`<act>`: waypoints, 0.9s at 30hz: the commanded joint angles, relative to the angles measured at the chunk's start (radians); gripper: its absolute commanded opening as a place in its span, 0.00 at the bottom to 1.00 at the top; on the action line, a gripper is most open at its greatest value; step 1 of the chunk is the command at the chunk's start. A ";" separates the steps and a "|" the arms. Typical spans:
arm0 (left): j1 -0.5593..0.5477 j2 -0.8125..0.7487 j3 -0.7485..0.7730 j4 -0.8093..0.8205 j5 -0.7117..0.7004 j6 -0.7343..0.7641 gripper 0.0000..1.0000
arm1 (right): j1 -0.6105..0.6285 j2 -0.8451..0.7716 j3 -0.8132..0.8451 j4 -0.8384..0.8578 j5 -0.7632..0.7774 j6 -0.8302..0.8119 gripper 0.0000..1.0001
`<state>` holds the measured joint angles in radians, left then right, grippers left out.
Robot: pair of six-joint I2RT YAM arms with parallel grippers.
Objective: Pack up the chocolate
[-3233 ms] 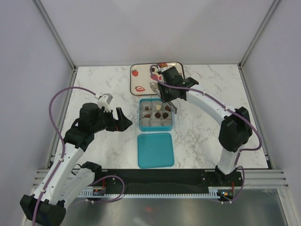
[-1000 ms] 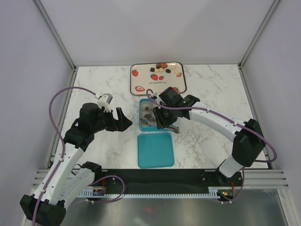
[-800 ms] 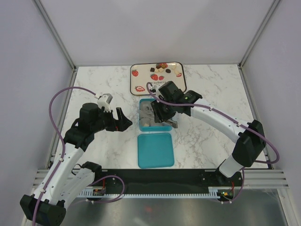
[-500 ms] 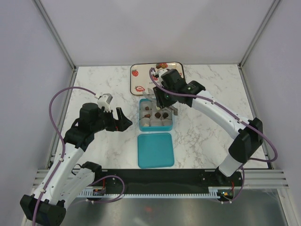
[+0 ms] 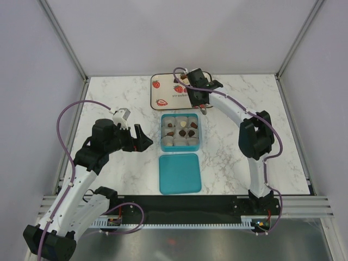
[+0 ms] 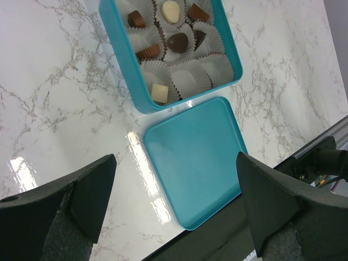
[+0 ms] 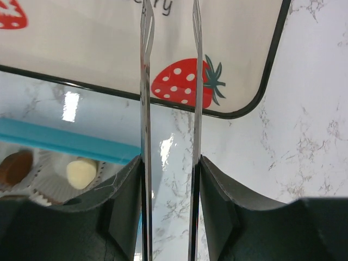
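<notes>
Hovering over the near right part of the strawberry tray (image 5: 163, 89), the right gripper (image 5: 198, 98) reads from above only as a dark block. Its own wrist camera adds what the overhead view hides. Two thin metal blades (image 7: 145, 81) stand slightly apart with nothing between them, above a printed strawberry (image 7: 185, 81) by the tray's rounded corner.

Some of the chocolate (image 6: 178, 42) sits in the teal box (image 5: 162, 133), just near of the tray. From above it shows as small dark and pale specks. The left wrist view tells dark, milk-brown and white pieces apart, each in a white paper cup (image 6: 187, 76). In the row nearest the lid, one cup holds a white square and two cups are bare. The right wrist view catches only one white piece (image 7: 81, 173) and a brown one beside it, under the box's teal rim.

The teal lid (image 5: 180, 173) lies flat on the marble table (image 5: 109, 98), just beside the box on its near side.

The left gripper (image 5: 144, 138) hangs left of the box with its jaws spread wide, holding nothing; its dark fingers (image 6: 89, 190) frame the lid.
</notes>
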<state>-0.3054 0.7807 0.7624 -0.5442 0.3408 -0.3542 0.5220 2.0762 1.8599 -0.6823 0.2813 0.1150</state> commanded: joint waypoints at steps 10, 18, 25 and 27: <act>-0.001 -0.003 0.000 0.006 0.010 0.029 1.00 | -0.145 0.152 0.191 0.104 -0.093 -0.029 0.53; -0.001 0.002 0.000 0.006 0.010 0.027 1.00 | -0.171 0.228 0.274 0.128 -0.177 -0.063 0.54; -0.001 0.006 0.000 0.003 0.004 0.027 1.00 | -0.172 0.311 0.358 0.133 -0.215 -0.075 0.54; -0.001 0.006 0.000 0.004 0.001 0.029 1.00 | -0.172 0.321 0.366 0.133 -0.206 -0.080 0.54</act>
<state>-0.3054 0.7860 0.7624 -0.5442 0.3412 -0.3542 0.3496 2.3840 2.1635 -0.5888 0.0914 0.0551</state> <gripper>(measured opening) 0.993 0.537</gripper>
